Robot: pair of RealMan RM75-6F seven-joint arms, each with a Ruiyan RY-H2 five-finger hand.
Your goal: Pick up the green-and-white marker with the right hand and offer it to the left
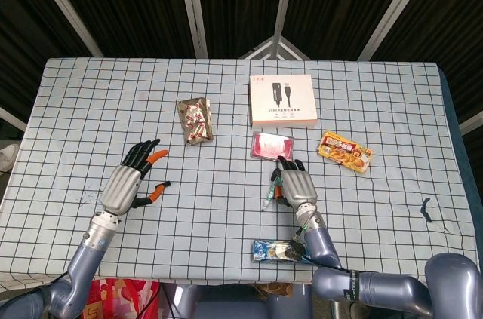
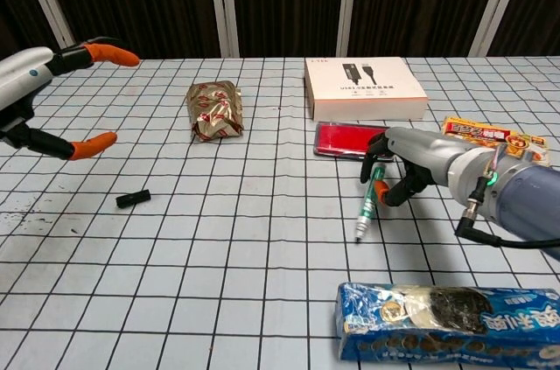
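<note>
The green-and-white marker point(image 2: 368, 203) point(image 1: 268, 194) is pinched at its rear end by my right hand point(image 2: 409, 163) point(image 1: 296, 185), just above the checked cloth. Its dark tip points toward the table's front edge. My left hand point(image 2: 51, 83) point(image 1: 127, 181) is raised at the far left, with fingers spread and nothing in them, well away from the marker. A small black cap point(image 2: 133, 199) point(image 1: 164, 183) lies on the cloth between the two hands, nearer the left one.
Behind the right hand lie a red packet point(image 2: 344, 138) and a white cable box point(image 2: 365, 87). An orange snack pack point(image 2: 488, 135) sits to the right, a foil packet point(image 2: 214, 109) at the back left, and a blue cookie pack point(image 2: 446, 322) by the front edge.
</note>
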